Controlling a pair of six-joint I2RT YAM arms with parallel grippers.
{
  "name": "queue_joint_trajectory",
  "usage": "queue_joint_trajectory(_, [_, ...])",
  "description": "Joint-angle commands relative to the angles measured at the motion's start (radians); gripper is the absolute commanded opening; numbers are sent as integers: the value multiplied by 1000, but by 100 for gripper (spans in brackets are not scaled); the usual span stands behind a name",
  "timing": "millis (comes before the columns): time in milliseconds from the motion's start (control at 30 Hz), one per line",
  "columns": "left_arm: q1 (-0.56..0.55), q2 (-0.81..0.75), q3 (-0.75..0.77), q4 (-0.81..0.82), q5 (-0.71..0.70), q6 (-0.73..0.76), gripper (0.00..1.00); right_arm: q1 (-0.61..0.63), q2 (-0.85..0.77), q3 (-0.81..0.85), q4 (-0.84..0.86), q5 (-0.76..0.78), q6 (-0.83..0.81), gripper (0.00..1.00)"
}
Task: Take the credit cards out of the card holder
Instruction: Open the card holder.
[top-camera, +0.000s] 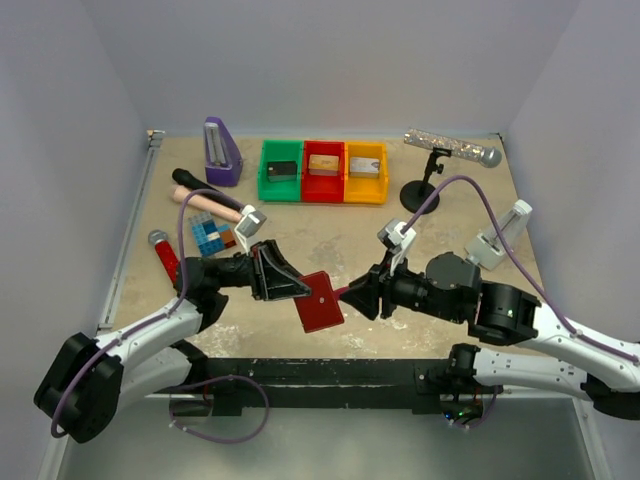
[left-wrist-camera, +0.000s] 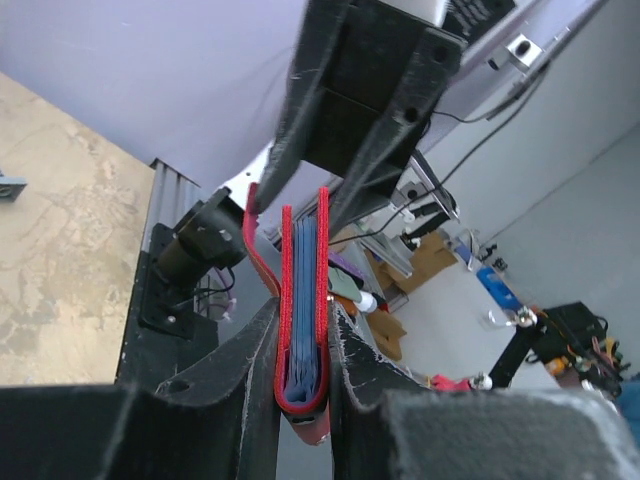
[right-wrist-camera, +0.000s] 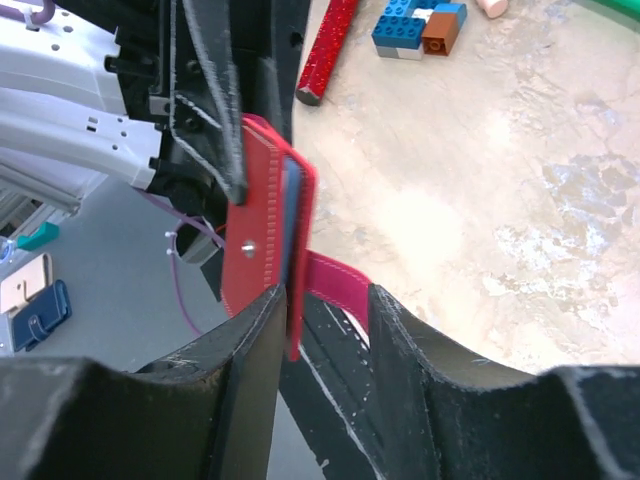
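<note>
1. Card holder (top-camera: 320, 303): dark red, folded shut, held clear of the table (top-camera: 330, 235). It sits at 6 o'clock from the table centre, near the front edge, between the 2 grippers.
2. Left gripper (left-wrist-camera: 302, 325): at the holder's 9 o'clock side in the top view. Its 2 fingers (left-wrist-camera: 240, 370) press against the 2 red outer faces, pinching the holder near its folded end. Blue-grey layers show between the covers; separate credit cards cannot be told there.
3. Right gripper (right-wrist-camera: 328, 300): at the holder's 3 o'clock side. Its fingers (right-wrist-camera: 430, 380) stand spread, straddling the red tab (right-wrist-camera: 335, 278). 1 finger lies against the holder's edge; the other is against the tab.
4. Tiled block (top-camera: 210, 237): on the table, at 10 o'clock from the holder.
</note>
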Motion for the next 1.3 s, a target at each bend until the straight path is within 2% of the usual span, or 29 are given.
queue_joint_trajectory(0, [5, -38, 40, 379, 69, -37, 0, -4, -13, -28, 64, -26, 34, 44])
queue_joint_trajectory(533, [3, -115, 54, 379, 87, 68, 0, -25, -28, -89, 271, -238, 113, 52])
queue_joint_trajectory(667, [3, -107, 86, 379, 96, 64, 0, -25, -16, -74, 277, -274, 118, 53])
queue_joint_trajectory(1033, [3, -129, 132, 379, 112, 45, 0, -28, 1, -79, 268, -252, 124, 54])
queue_joint_trajectory(1267, [2, -135, 150, 379, 98, 44, 0, -30, 33, -66, 296, -304, 133, 55])
